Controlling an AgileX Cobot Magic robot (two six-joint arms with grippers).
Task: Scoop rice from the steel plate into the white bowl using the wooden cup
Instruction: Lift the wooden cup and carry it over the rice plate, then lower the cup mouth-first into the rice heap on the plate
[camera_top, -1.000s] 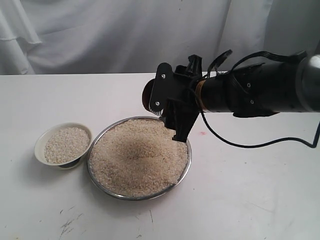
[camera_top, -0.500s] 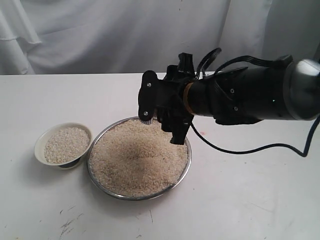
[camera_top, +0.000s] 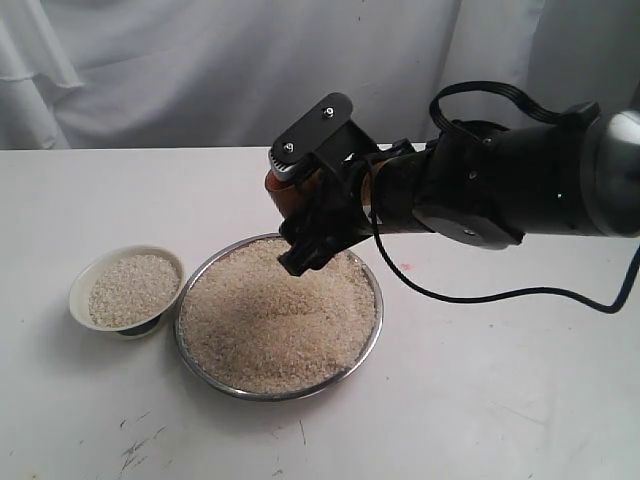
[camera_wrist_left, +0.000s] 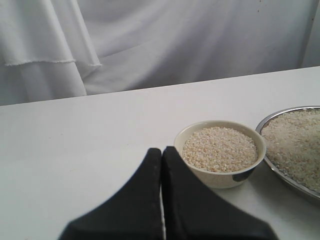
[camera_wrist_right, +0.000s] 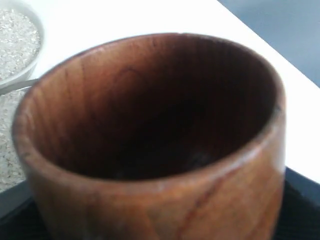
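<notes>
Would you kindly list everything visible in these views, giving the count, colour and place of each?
steel plate: one, shiny silver, middle of the table
rice: two heaps, off-white, one filling the plate, one in the white bowl
white bowl: one, cream-white, beside the plate on its left in the exterior view
wooden cup: one, reddish-brown, by the plate's far side, no rice visible inside
table: one, white, under everything
curtain: white, behind the table
cable: one, black, hanging from the right arm
left gripper: black, shut, empty, near the bowl
right gripper: black, shut on the cup
</notes>
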